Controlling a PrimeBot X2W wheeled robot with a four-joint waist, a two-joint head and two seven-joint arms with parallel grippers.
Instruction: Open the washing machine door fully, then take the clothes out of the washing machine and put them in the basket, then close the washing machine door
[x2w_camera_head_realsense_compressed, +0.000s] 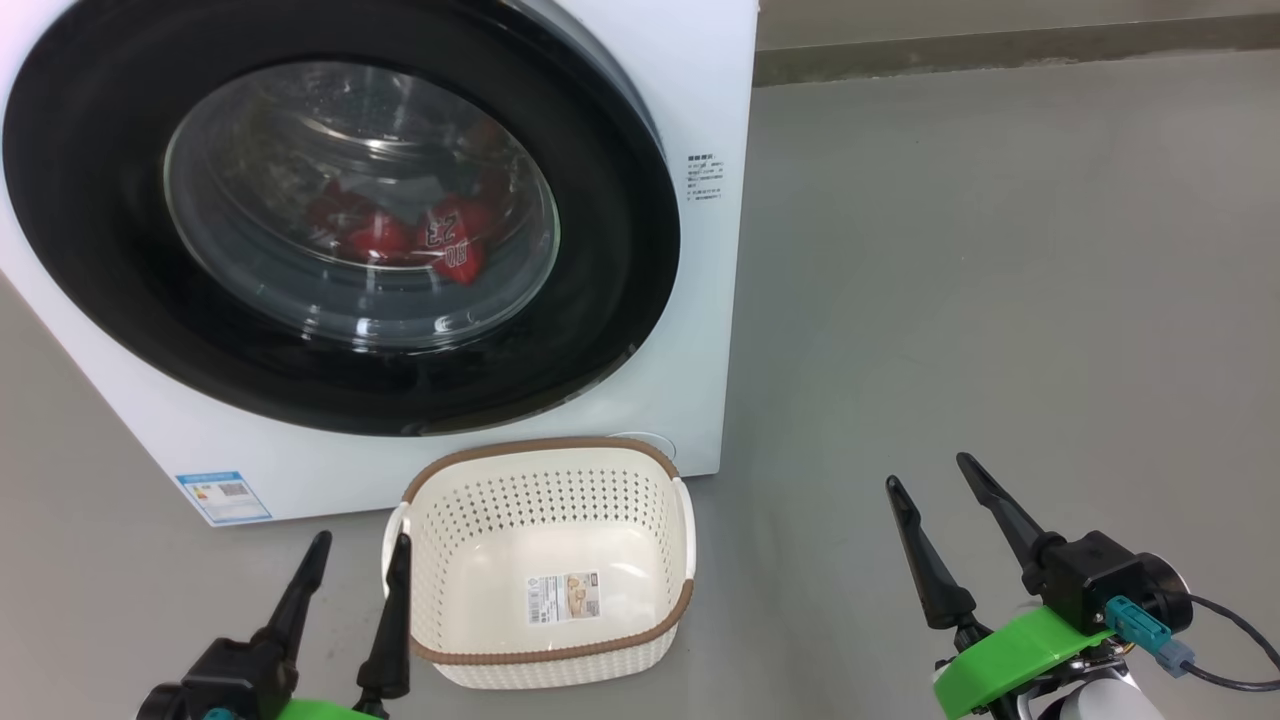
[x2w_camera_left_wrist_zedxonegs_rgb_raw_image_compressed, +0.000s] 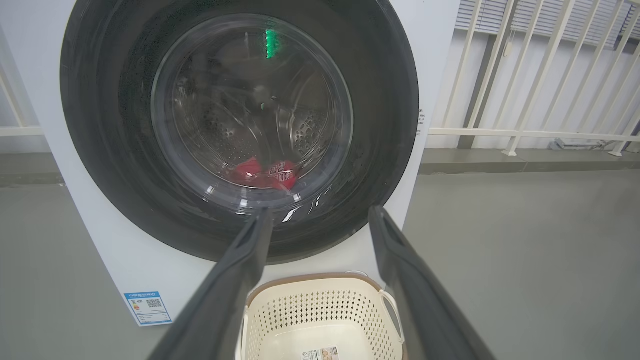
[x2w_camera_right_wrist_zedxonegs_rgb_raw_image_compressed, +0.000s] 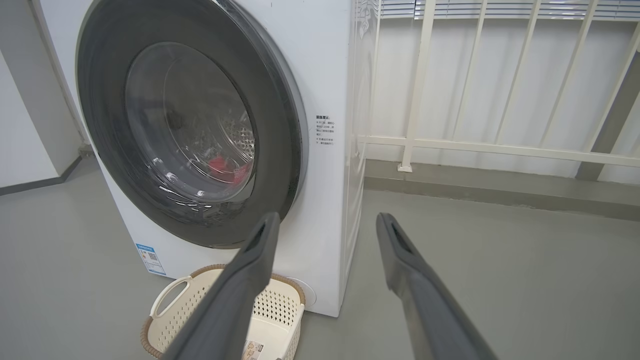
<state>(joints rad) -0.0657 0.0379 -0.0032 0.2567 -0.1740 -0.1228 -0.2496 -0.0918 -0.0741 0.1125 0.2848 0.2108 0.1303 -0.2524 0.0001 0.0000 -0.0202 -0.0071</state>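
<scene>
Door sits shut against the machine, and the clothes are a red heap low behind it. The basket waits empty on the floor, just in front of the machine. The left gripper hangs beside the basket's left side, jaws spread and holding nothing, with the door straight ahead and above it, so it looks the nearer arm. The right gripper, jaws spread too, is over bare floor, well apart, the door up and to its left.
</scene>
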